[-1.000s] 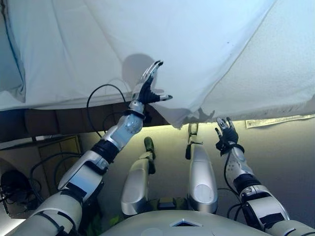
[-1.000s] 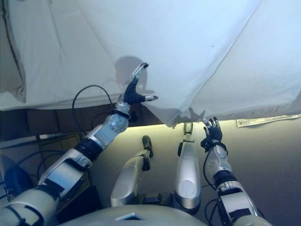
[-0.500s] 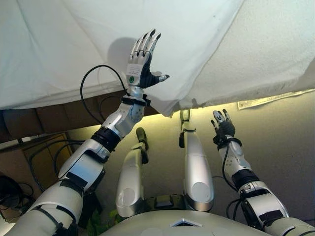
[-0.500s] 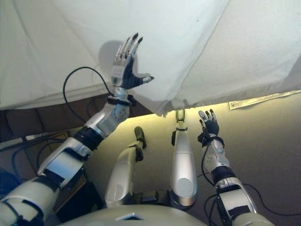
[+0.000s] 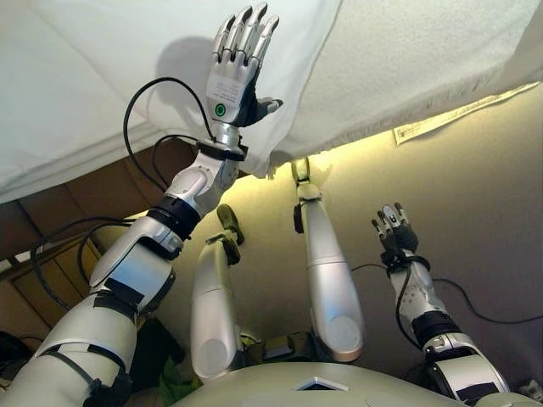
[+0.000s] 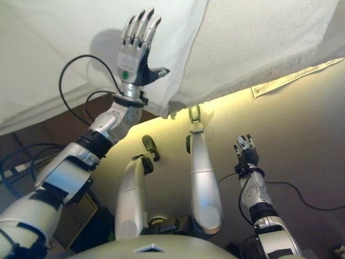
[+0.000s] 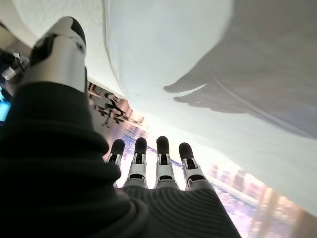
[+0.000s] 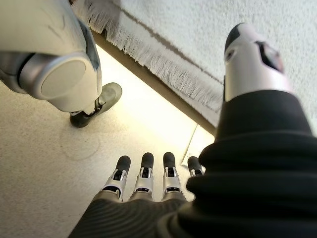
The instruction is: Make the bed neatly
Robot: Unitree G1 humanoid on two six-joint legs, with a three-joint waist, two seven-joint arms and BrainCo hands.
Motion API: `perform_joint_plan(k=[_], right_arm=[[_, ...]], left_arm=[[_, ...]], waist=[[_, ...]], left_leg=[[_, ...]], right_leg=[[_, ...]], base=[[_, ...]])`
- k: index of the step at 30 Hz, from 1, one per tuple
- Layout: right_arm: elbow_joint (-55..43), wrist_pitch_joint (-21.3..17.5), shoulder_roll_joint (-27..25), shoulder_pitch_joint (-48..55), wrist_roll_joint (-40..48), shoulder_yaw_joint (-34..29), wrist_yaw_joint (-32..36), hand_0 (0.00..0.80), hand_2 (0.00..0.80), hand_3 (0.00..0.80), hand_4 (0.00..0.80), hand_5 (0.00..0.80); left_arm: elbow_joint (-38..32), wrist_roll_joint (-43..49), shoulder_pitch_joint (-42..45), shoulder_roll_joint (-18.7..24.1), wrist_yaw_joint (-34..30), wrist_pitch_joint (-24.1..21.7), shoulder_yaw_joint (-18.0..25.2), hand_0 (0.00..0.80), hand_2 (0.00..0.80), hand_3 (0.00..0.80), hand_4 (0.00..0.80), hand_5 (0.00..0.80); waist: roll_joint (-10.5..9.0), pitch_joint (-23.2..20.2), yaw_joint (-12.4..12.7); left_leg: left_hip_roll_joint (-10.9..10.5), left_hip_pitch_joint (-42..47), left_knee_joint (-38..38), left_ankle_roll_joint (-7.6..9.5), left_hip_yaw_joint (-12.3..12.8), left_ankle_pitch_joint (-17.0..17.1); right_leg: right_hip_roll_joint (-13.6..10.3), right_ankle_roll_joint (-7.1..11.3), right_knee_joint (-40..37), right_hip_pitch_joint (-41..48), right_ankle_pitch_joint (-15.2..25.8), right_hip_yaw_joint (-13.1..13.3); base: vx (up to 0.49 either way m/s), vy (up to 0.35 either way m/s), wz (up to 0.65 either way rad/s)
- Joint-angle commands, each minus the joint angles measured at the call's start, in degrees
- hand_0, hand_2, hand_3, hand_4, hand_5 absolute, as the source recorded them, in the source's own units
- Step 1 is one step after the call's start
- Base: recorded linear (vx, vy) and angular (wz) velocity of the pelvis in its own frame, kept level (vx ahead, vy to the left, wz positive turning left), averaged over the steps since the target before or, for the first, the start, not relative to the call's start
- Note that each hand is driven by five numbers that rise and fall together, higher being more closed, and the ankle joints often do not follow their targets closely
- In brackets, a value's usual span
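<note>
My left hand (image 5: pixel 236 75) spread flat over white sheet (image 5: pixel 102 76) on bed; my right hand (image 5: pixel 393 231) spread, empty, above floor (image 5: pixel 475 203)

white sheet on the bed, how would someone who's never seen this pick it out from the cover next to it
Start at the bed's edge across the top of the head views. The white sheet is the smooth cloth over its left part, under the raised left hand with straight fingers. Its neighbour, the cover to the right, has a nubbly surface and a fringed edge; the sheet is plain and overlaps it.
</note>
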Motion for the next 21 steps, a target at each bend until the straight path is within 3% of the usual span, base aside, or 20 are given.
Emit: perform_joint_plan(k=[1,5,9,11,18,19,20,21], right_arm=[[-5.06,-0.41,-3.05,3.30,2.45,-0.53,1.35,0.000,0.000,0.000,0.000,0.000],[-6.35,-1.65,-3.54,3.03,3.65,0.44,1.75,0.000,0.000,0.000,0.000,0.000],[-9.32,-2.71,-3.83,2.52,3.49,1.05,1.70,0.000,0.000,0.000,0.000,0.000],[-10.72,-3.19,-3.66,3.10,3.05,1.41,1.81,0.000,0.000,0.000,0.000,0.000],[-15.48,-3.05,-3.91,3.27,1.02,1.27,-0.23,0.000,0.000,0.000,0.000,0.000],[-15.41,-3.20,-3.94,3.25,1.05,1.28,-0.04,0.000,0.000,0.000,0.000,0.000],[-15.32,-3.28,-3.96,3.23,1.20,1.28,0.16,0.000,0.000,0.000,0.000,0.000],[-15.28,-3.44,-3.93,3.19,1.27,1.44,0.23,0.000,0.000,0.000,0.000,0.000]], left_arm=[[0.50,5.60,-5.45,2.66,1.39,2.96,-0.79,0.000,0.000,0.000,0.000,0.000],[2.86,5.49,-7.67,2.33,-2.19,5.10,-2.10,0.000,0.000,0.000,0.000,0.000],[5.91,2.37,-8.96,1.28,-7.68,11.24,-3.45,0.000,0.000,0.000,0.000,0.000],[7.97,-0.78,-8.37,0.45,-10.74,11.52,-3.70,0.000,0.000,0.000,0.000,0.000],[9.67,-5.80,-7.22,-1.09,-17.25,15.90,-3.07,0.000,0.000,0.000,0.000,0.000],[10.09,-6.06,-7.26,-1.07,-17.39,15.88,-2.97,0.201,0.201,0.201,0.201,0.201],[10.28,-6.34,-7.34,-1.04,-17.40,16.00,-2.89,0.530,0.530,0.530,0.530,0.530],[10.53,-6.87,-7.69,-0.89,-17.54,15.75,-3.00,0.643,0.643,0.643,0.643,0.643]], waist=[[-0.79,0.35,-1.08],[-0.94,0.35,-1.82],[-1.07,0.35,-2.64],[-1.24,0.35,-2.88],[-0.95,0.35,-3.53],[-0.89,0.35,-3.54],[-0.88,0.35,-3.51],[-0.85,0.35,-3.49]], left_leg=[[3.55,-2.70,-2.30,-0.47,-3.69,8.10],[3.78,-3.50,-2.54,-0.67,-3.33,8.50],[3.97,-4.37,-2.77,-0.84,-3.08,8.92],[4.33,-3.63,-1.92,-1.12,-3.49,7.06],[4.47,-5.18,-1.52,-0.98,-3.23,7.32],[4.52,-5.39,-1.45,-0.96,-3.16,7.35],[4.56,-5.61,-1.37,-0.92,-3.13,7.37],[4.53,-5.79,-1.32,-0.84,-3.12,7.41]], right_leg=[[-1.77,4.02,2.09,1.60,-1.61,4.04],[-1.48,3.98,2.17,0.28,-1.26,4.37],[-1.24,3.80,2.26,-1.28,-0.82,4.77],[-1.07,3.97,3.22,-0.65,-2.67,4.64],[-1.02,3.95,4.29,-3.06,-2.50,5.53],[-1.05,3.96,4.35,-3.27,-2.48,5.55],[-1.13,3.94,4.38,-3.46,-2.47,5.53],[-1.12,3.89,4.46,-3.65,-2.45,5.52]], base=[[0.029,-0.002,-0.05],[0.021,-0.002,-0.04],[0.008,0.009,-0.02],[0.099,0.016,-0.06],[0.028,0.043,-0.03],[0.007,0.028,-0.04],[0.004,0.020,-0.05],[0.004,0.019,-0.06]])
